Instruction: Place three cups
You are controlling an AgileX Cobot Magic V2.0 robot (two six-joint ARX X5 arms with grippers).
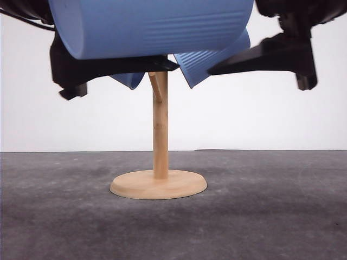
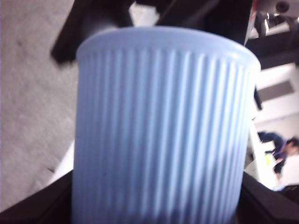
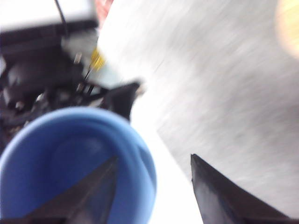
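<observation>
L gripper (image 1: 116, 67) jaws clamped, R gripper (image 1: 217, 67) jaws spread

The wooden stand (image 1: 159, 184) sits on the bench (image 1: 271, 216), in the middle. High above it, nearest the camera, a big cup (image 1: 152, 27) lies on its side. Behind that cup, a second cup (image 1: 209, 62) hangs to the right of the stand's pole, and a third cup (image 1: 129, 80) peeks out to the pole's left.

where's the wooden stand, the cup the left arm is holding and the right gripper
wooden stand (image 1: 160, 135): front view, on the upright post above the round base
cup in the left gripper (image 2: 161, 135): left wrist view, on its ribbed side wall
right gripper (image 3: 156, 196): right wrist view, midway between the two dark fingertips
</observation>
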